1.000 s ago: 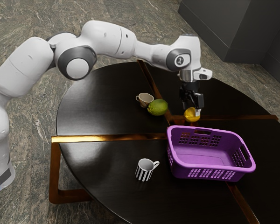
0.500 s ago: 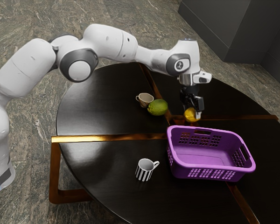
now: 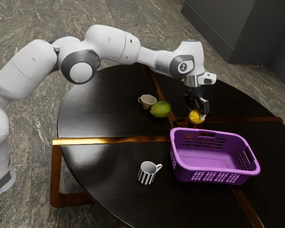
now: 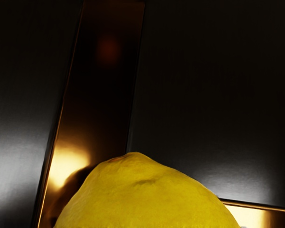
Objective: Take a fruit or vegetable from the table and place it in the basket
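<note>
Whether the gripper (image 3: 197,108) was clenched or released I could not tell; it partly hid the lemon (image 3: 195,116), which was cut off in the wrist view. This one lemon was well in from the edges of the surface (image 3: 99,114), just beyond the far rim of the one basket (image 3: 209,169), with one lime (image 3: 160,109), one pale cup (image 3: 147,101) and one striped mug (image 3: 146,174) elsewhere.

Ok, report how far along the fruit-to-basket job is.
Reaching looks done: my gripper is down at the yellow fruit. The grasp seems under way; I cannot tell whether it has hold. Carrying and placing remain, as the fruit sits outside the purple basket.
</note>
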You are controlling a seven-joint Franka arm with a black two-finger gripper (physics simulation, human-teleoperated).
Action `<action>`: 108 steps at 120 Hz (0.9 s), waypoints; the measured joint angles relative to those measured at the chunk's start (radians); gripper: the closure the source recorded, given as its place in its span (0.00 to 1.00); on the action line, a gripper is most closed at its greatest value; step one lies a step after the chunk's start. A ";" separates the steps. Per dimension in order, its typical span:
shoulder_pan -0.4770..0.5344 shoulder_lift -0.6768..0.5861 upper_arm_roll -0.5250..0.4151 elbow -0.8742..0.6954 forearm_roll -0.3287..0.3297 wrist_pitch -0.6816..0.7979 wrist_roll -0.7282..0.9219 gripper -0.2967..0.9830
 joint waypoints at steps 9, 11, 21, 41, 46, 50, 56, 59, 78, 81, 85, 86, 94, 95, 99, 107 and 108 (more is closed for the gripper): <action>0.000 -0.027 0.001 -0.004 0.014 0.001 -0.019 0.50; 0.000 -0.039 0.001 -0.006 0.016 0.001 -0.023 0.51; -0.008 -0.163 0.003 -0.076 0.026 0.001 -0.050 0.51; -0.182 -0.348 0.000 -0.178 0.082 -0.001 -0.140 0.50; -0.217 -0.353 -0.005 -0.180 0.090 -0.002 -0.163 0.50; -0.234 -0.354 -0.010 -0.181 0.094 -0.002 -0.180 0.50; -0.252 -0.353 -0.013 -0.181 0.098 -0.002 -0.204 0.50; -0.260 -0.351 -0.014 -0.181 0.100 -0.002 -0.216 0.51; -0.287 -0.309 -0.023 -0.170 0.103 -0.001 -0.282 0.50; -0.288 -0.301 -0.024 -0.167 0.103 0.000 -0.291 0.51; -0.288 -0.289 -0.025 -0.159 0.103 0.000 -0.302 0.51; -0.288 -0.287 -0.025 -0.156 0.103 0.000 -0.305 0.51; -0.289 -0.263 -0.026 -0.130 0.103 0.000 -0.326 0.51; -0.290 -0.259 -0.026 -0.125 0.103 0.000 -0.328 0.51; -0.291 -0.247 -0.027 -0.111 0.103 0.001 -0.338 0.51; -0.295 -0.233 -0.027 -0.097 0.103 0.001 -0.355 0.51; -0.295 -0.232 -0.028 -0.096 0.103 0.001 -0.357 0.51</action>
